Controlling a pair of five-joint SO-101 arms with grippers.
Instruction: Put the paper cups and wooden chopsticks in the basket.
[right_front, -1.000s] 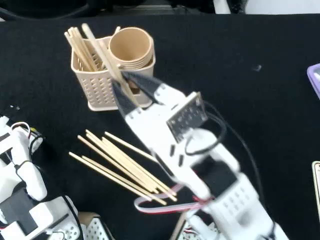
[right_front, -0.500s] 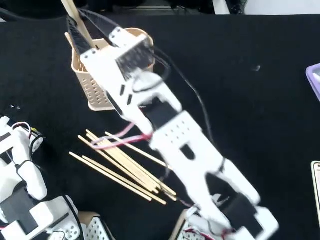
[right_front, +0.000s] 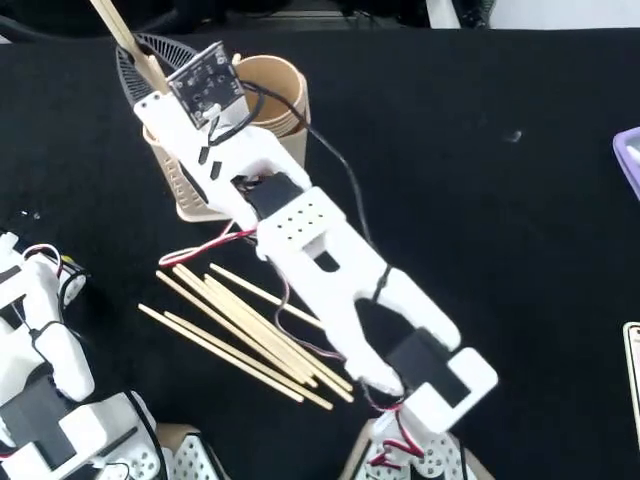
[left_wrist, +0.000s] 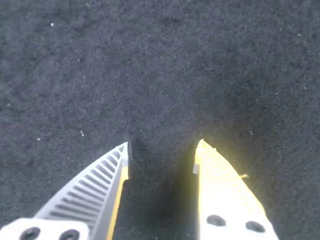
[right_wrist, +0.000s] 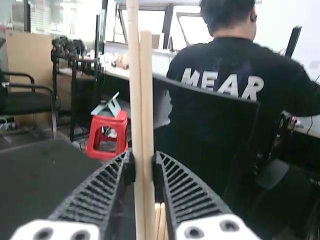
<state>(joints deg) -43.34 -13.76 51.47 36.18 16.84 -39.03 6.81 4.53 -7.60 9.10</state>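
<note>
A beige slotted basket (right_front: 186, 196) stands at the table's back left, with stacked paper cups (right_front: 277, 88) in its right side. My right gripper (right_front: 148, 62) is above the basket's left part, shut on two wooden chopsticks (right_front: 124, 34) that stand nearly upright. In the right wrist view these chopsticks (right_wrist: 140, 95) are pinched between the two fingers of the right gripper (right_wrist: 142, 158). Several loose chopsticks (right_front: 243, 335) lie on the black cloth in front of the basket. My left gripper (left_wrist: 162, 145) is open over bare cloth, holding nothing.
The left arm's white body (right_front: 40, 390) sits at the front left corner. The right arm (right_front: 330, 280) stretches diagonally across the loose chopsticks. A purple object (right_front: 630, 155) shows at the right edge. Bare black cloth covers the right half.
The right arm swung from in front of the basket back-left over it, carrying the chopsticks and tipping them upright. The left arm stayed still.
</note>
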